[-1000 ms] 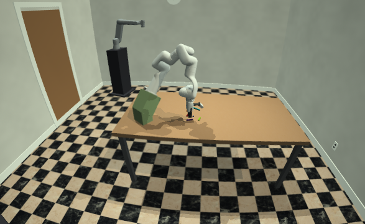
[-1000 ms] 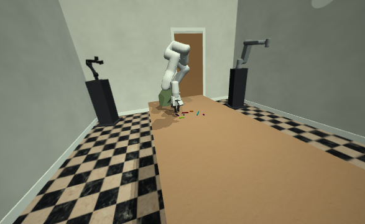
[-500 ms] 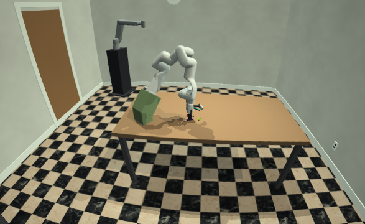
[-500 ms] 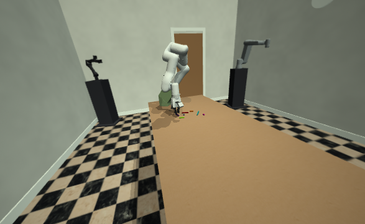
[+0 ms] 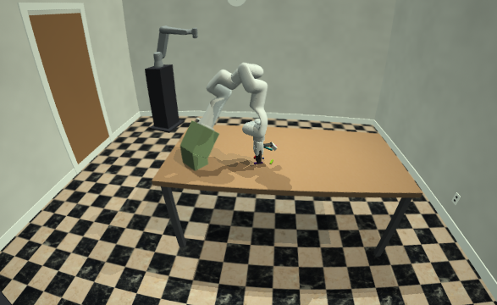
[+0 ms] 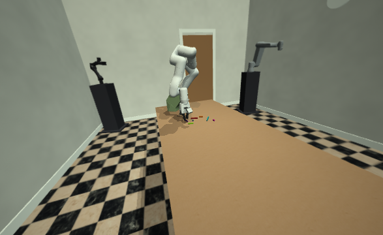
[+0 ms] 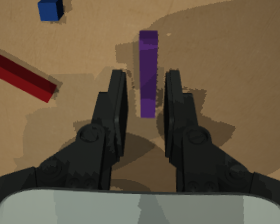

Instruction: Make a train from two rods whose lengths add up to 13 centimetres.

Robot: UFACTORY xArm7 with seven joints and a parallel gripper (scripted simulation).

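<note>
A purple rod [image 7: 148, 72] lies flat on the table, pointing away from the wrist camera. My gripper [image 7: 145, 89] is low over the table. Its fingers are partly open and stand on either side of the rod's near end, with a small gap on each side. A red rod [image 7: 24, 75] lies to the left at a slant, clear of the fingers. A small blue rod [image 7: 50, 8] lies further off at the upper left. In the exterior view the gripper [image 6: 186, 119] is beside the red rod [image 6: 194, 118]. In the top view the gripper [image 5: 257, 160] is near the table's middle.
A lime rod [image 6: 190, 123], an orange rod [image 6: 200, 116], a turquoise rod [image 6: 207, 119] and a magenta rod [image 6: 213, 120] lie nearby on the table. A green box [image 5: 198, 145] stands at the table's left end, at the arm's base.
</note>
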